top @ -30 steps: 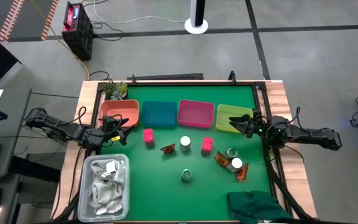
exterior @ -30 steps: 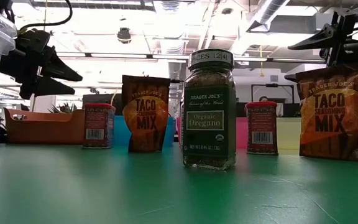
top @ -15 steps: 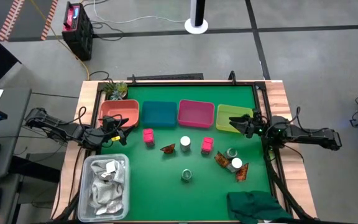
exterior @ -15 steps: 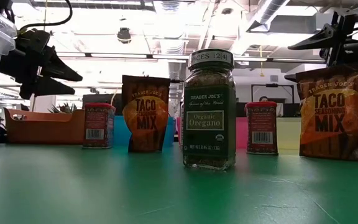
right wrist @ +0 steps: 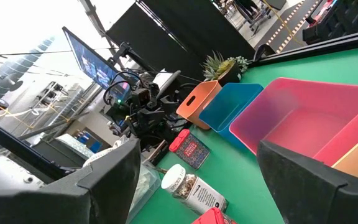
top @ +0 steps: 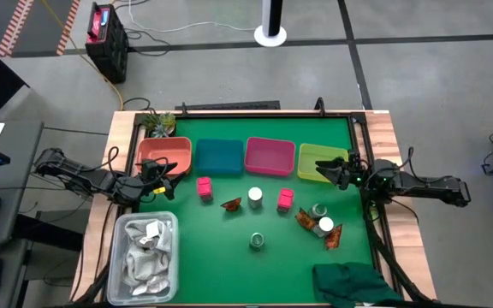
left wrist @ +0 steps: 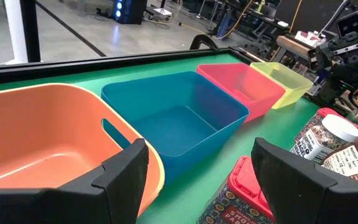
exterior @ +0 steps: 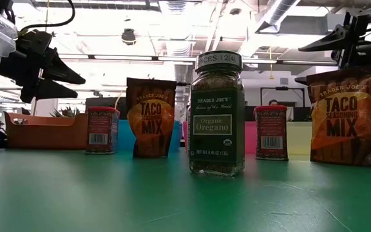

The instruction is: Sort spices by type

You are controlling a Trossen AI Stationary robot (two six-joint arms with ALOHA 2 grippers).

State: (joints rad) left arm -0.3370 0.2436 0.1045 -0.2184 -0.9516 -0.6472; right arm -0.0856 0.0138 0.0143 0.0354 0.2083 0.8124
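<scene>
Sorting had not begun: four bins at twelve o'clock sat empty, spices scattered mid-tabletop. Left gripper and right gripper hovered, jaws open, holding nothing.

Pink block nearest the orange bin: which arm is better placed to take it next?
Probably the left. Its tool hovers open beside the orange bin, right next to that pink block. The right tool, also open, sits over the yellow-green bin across the mat.

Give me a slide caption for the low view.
Oregano jar front and centre, taco mix packets and red tins behind.
</scene>
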